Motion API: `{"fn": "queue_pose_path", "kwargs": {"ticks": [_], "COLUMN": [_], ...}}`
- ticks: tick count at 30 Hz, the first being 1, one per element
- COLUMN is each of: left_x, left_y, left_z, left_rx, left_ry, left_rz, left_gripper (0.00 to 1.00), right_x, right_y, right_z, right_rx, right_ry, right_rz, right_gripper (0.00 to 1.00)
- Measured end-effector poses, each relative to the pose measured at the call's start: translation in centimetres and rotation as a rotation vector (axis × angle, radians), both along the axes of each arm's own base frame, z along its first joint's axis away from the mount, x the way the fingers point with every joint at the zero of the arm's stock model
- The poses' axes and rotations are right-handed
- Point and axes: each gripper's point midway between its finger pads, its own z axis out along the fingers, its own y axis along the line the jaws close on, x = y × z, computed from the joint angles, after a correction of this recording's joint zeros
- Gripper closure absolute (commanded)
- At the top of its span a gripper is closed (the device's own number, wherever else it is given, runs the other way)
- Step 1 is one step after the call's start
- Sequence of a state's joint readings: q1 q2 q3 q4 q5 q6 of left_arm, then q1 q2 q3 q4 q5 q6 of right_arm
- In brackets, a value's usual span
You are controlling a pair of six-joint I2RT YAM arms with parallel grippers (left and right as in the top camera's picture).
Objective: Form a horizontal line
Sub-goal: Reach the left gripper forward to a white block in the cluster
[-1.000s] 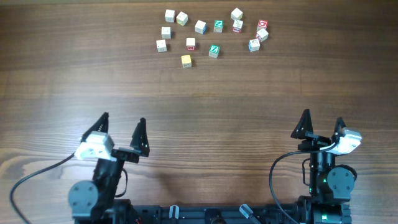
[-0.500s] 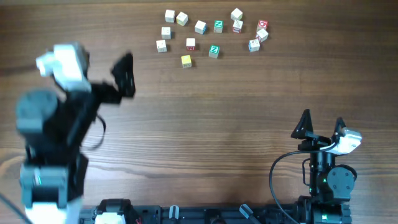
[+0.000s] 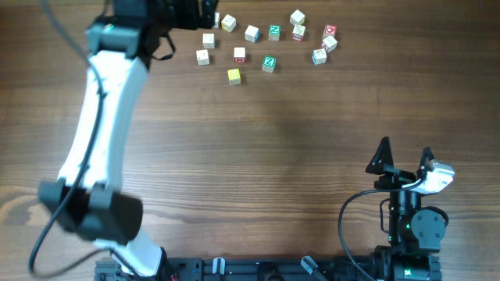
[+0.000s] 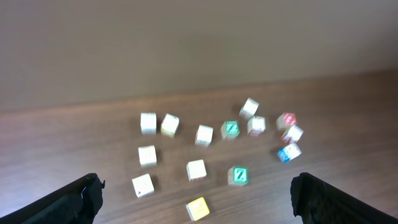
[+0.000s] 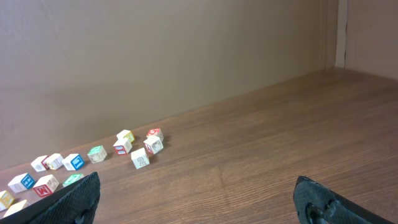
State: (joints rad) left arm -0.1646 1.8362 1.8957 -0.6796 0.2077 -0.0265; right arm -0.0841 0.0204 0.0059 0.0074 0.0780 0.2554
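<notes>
Far up the table [image 3: 273, 156], pale letter cubes [image 3: 251, 33] lie scattered; left hand [image 4: 196, 182] and right hand [image 3: 405, 147] gape empty.

Left arm [image 3: 101, 117] stretched forward, left gripper [image 4: 196, 186] jaws wide (blurred view); right arm [image 3: 410, 226] folded, right gripper [image 3: 404, 148] fingers apart.

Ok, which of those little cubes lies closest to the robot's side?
The bright yellow-topped cube; every other cube lies farther back, including the nearer green Z cube to its right.
</notes>
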Motion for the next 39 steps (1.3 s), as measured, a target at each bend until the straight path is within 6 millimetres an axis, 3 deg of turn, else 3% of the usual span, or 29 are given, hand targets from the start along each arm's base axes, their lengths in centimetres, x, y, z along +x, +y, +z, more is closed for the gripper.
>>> {"fn": "queue_pose_path", "kwargs": {"ticks": [4, 7, 13, 18, 33, 36, 39], "left_x": [2.8, 3.8, 3.3, 3.7, 6.5, 6.9, 7.0], "left_y": [-2.4, -5.2, -8.2, -8.3, -9.1, -9.3, -9.3], "left_z": [-6.4, -11.2, -17.1, -21.5, -28.6, -28.7, -28.7], "left_rx": [0.014, 0.028, 0.055, 0.069, 0.071, 0.067, 0.066], "left_ry": [0.077, 0.134, 0.235, 0.294, 0.257, 0.240, 0.236], "left_rz": [-0.035, -0.079, -0.131, -0.130, -0.136, -0.139, -0.139], "left_gripper": [0.00, 0.00, 0.00, 0.00, 0.00, 0.00, 0.14], "right_x": [0.0, 0.0, 0.0, 0.0, 0.0, 0.0, 0.0], "right_y": [0.0, 0.0, 0.0, 0.0, 0.0, 0.0, 0.0], "right_z": [0.0, 0.0, 0.0, 0.0, 0.0, 0.0, 0.0], "right_rx": [0.000, 0.000, 0.000, 0.000, 0.000, 0.000, 0.000], "right_ry": [0.000, 0.000, 0.000, 0.000, 0.000, 0.000, 0.000], "right_rz": [0.000, 0.000, 0.000, 0.000, 0.000, 0.000, 0.000], "right_gripper": [0.00, 0.00, 0.00, 0.00, 0.00, 0.00, 0.00]}}
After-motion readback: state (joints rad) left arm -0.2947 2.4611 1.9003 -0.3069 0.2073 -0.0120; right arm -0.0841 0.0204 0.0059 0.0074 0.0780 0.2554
